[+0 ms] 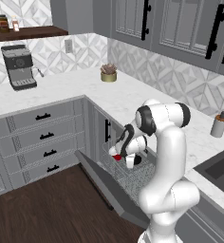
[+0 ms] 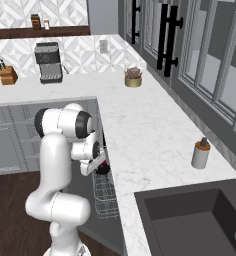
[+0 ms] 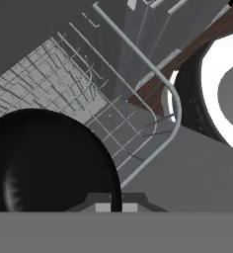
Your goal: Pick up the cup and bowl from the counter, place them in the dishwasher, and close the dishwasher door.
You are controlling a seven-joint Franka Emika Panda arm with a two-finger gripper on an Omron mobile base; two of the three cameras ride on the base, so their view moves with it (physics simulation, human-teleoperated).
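The dishwasher door (image 1: 109,187) hangs open and tilted down, and the wire rack (image 1: 135,178) is pulled out over it. My gripper (image 1: 131,161) reaches down into the rack. In the hand view the black bowl (image 3: 49,163) fills the lower left over the rack wires (image 3: 153,64). Its rim runs between the fingertips of my gripper (image 3: 116,207), which is shut on it. The bowl (image 1: 139,160) shows as a dark patch beside the hand. A bit of the red cup (image 1: 116,156) sits in the rack just left of the hand, and the cup (image 2: 104,163) also peeks out under the wrist.
The white marble counter (image 1: 128,95) carries a soap dispenser (image 1: 219,124), a small plant pot (image 1: 108,73) and a coffee machine (image 1: 20,66). A dark sink (image 2: 190,215) lies to the right. Grey drawer cabinets (image 1: 42,137) stand left of the dishwasher above a wood floor (image 1: 47,209).
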